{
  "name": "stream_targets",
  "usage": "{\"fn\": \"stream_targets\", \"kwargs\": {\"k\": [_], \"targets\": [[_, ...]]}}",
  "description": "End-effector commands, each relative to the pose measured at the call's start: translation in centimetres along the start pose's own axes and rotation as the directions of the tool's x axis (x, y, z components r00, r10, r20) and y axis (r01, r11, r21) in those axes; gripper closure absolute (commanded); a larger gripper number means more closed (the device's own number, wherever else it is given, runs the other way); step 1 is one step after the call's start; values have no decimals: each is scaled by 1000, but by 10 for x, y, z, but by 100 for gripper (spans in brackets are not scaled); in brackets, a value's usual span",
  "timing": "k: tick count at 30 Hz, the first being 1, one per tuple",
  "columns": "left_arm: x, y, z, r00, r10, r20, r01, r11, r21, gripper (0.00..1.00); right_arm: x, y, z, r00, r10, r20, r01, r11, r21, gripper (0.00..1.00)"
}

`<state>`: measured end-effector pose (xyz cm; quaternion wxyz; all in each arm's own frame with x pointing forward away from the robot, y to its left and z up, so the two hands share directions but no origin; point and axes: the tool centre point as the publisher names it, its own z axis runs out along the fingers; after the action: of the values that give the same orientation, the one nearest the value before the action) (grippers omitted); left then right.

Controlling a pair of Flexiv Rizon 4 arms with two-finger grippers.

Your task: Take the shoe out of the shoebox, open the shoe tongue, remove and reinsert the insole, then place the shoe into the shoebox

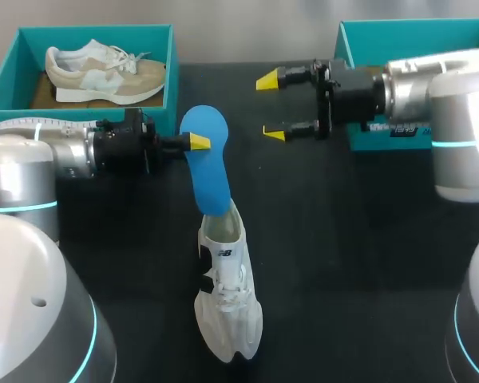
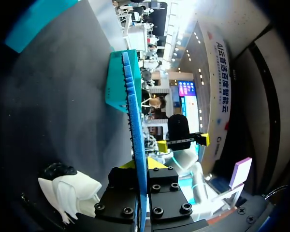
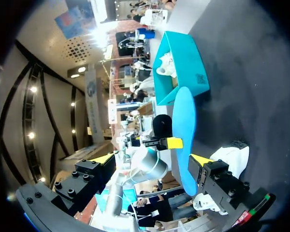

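1. Two teal boxes sit at the back of the desk (image 1: 367, 255). The box in the upper left (image 1: 171, 76) holds a beige-and-white sneaker (image 1: 104, 73); the box in the upper right (image 1: 359, 36) is partly hidden by the right arm.
2. The white shoe (image 1: 227, 307) lies at lower centre, toe toward the bottom edge, with a blue insole (image 1: 206, 159) held in the air above it, out of the shoe.
3. The left pincer (image 1: 198, 142) is clamped on the insole's upper part. The right pincer (image 1: 270, 108) gapes wide just right of the insole, apart from it.
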<state>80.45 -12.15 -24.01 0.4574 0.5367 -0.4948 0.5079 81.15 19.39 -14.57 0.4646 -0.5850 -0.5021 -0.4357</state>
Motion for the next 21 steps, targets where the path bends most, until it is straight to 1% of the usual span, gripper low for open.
{"fn": "stream_targets", "kwargs": {"k": [1, 4, 6, 10, 12, 16, 18, 19, 21], "targets": [[0, 0, 0, 1000, 0, 0, 0, 1000, 2, 100, 23, -7, -1, 939, 55, 339, -55, 998, -10, 0], [0, 0, 0, 1000, 0, 0, 0, 1000, 2, 100, 28, -6, 3, 888, 93, 451, -98, 995, -13, 0], [0, 0, 0, 1000, 0, 0, 0, 1000, 2, 100, 30, -6, 6, 843, 118, 524, -128, 992, -18, 0], [0, 0, 0, 1000, 0, 0, 0, 1000, 2, 100, 33, -7, 14, 758, 154, 634, -161, 986, -47, 0], [0, 0, 0, 1000, 0, 0, 0, 1000, 2, 100, 33, -8, 18, 727, 160, 668, -167, 984, -55, 0], [0, 0, 0, 1000, 0, 0, 0, 1000, 2, 100, 35, -10, 28, 630, 199, 750, -202, 975, -88, 0], [0, 0, 0, 1000, 0, 0, 0, 1000, 2, 100, 36, -11, 32, 601, 199, 774, -213, 973, -85, 0], [0, 0, 0, 1000, 0, 0, 0, 1000, 2, 100, 36, -10, 34, 573, 203, 794, -232, 969, -81, 0], [0, 0, 0, 1000, 0, 0, 0, 1000, 2, 100, 35, -9, 39, 537, 205, 819, -246, 966, -80, 0]]}}
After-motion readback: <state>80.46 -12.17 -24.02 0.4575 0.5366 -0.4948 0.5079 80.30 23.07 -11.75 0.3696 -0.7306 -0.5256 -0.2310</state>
